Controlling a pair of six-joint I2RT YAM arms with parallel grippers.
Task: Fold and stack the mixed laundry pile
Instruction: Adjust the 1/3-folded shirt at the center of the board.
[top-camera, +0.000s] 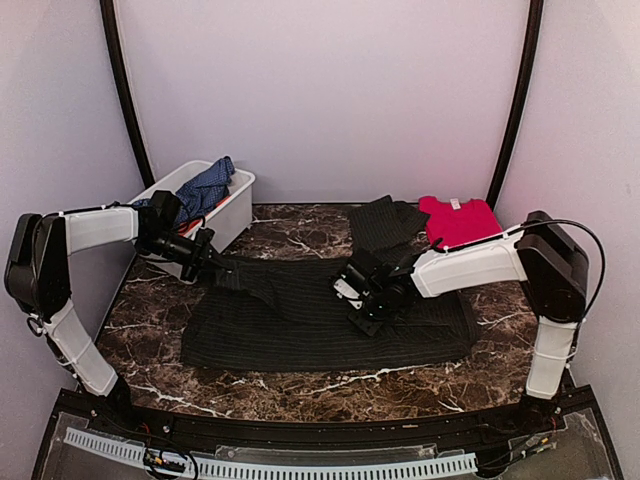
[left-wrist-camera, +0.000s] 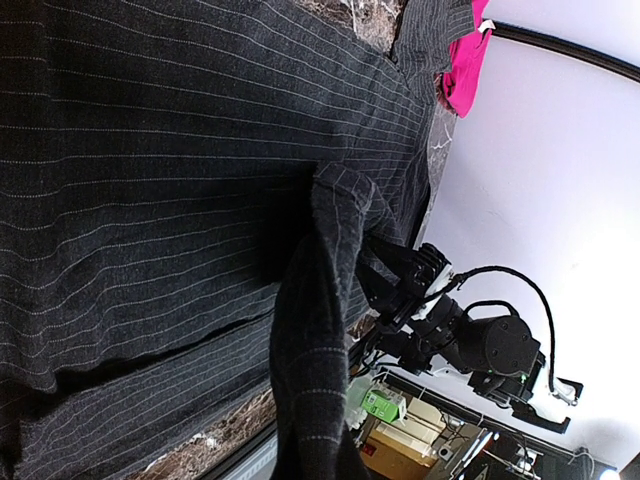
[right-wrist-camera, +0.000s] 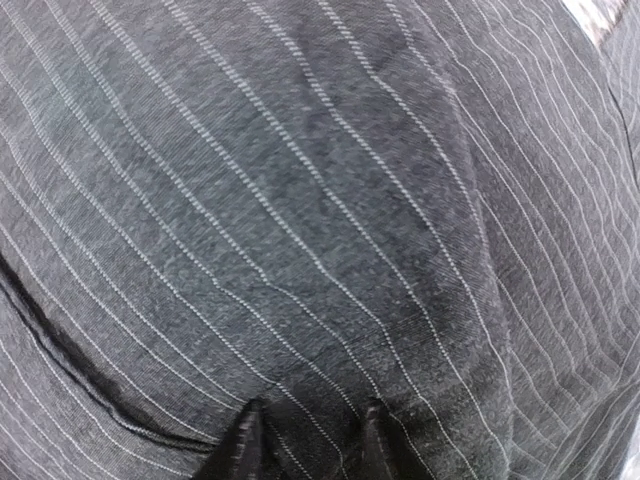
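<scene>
The charcoal pinstriped shirt (top-camera: 320, 320) lies spread flat on the marble table. My left gripper (top-camera: 205, 262) is shut on its left sleeve (left-wrist-camera: 320, 330) and holds it stretched well above the table. The sleeve hides the fingers in the left wrist view. My right gripper (top-camera: 362, 300) is on the middle of the shirt (right-wrist-camera: 300, 200), its fingertips (right-wrist-camera: 245, 440) a little apart and pressed into the cloth. A red cloth (top-camera: 458, 218) lies flat at the back right. A blue checked garment (top-camera: 205, 185) hangs in the bin. The orange piece lies beneath it.
A white plastic bin (top-camera: 235, 205) stands at the back left, close behind my left gripper. A second dark pinstriped piece (top-camera: 385, 222) lies at the back, beside the red cloth. Curved black poles rise at both back corners.
</scene>
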